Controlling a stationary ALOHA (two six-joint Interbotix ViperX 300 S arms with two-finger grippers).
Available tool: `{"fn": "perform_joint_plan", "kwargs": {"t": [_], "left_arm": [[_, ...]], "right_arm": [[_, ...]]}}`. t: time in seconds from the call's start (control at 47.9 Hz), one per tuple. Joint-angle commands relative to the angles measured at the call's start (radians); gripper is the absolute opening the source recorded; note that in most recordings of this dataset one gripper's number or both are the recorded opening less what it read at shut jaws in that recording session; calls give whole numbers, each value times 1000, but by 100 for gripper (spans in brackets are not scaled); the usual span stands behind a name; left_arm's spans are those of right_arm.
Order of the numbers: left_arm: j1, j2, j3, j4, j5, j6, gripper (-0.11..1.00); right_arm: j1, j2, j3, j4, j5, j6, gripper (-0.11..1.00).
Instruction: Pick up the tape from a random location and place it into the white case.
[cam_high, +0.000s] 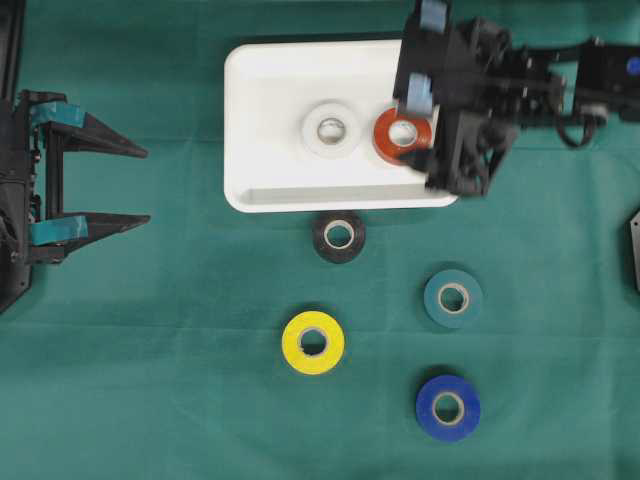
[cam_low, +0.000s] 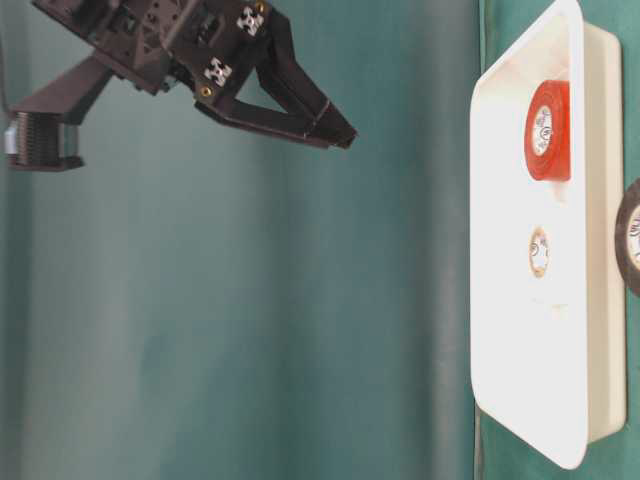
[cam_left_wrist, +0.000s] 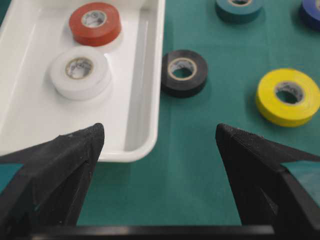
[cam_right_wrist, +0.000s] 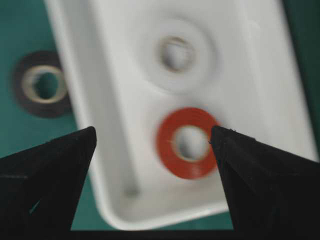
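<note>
Red tape (cam_high: 402, 136) is seen lying flat inside the case (cam_high: 262, 120), beside white tape (cam_high: 331, 130); right gripper (cam_high: 425, 140) is held above it, jaws spread and empty. Left gripper (cam_high: 118, 184) is parked apart from the case, jaws spread. The next roll, likely black tape (cam_high: 339, 236) just outside the case, should be straddled squarely and only then pinched.

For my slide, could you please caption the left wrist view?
Open left jaws face the white case holding red tape and white tape.

Red tape (cam_high: 393, 139) partly hidden by right arm; wrist view blurred.
</note>
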Motion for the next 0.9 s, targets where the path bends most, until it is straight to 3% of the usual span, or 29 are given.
{"fn": "perform_joint_plan", "kwargs": {"t": [0.0, 0.209, 0.501, 0.876], "left_arm": [[-2, 6, -11, -2, -5, 0, 97], [-2, 6, -11, -2, -5, -2, 97], [-2, 5, -12, -2, -5, -2, 97], [-2, 2, -11, -2, -5, 0, 97]], "right_arm": [[43, -18, -17, 2, -14, 9, 87], [141, -18, -15, 2, -28, 34, 87], [167, -35, -9, 2, -25, 28, 87], [178, -276, 149, 3, -49, 40, 87]]}}
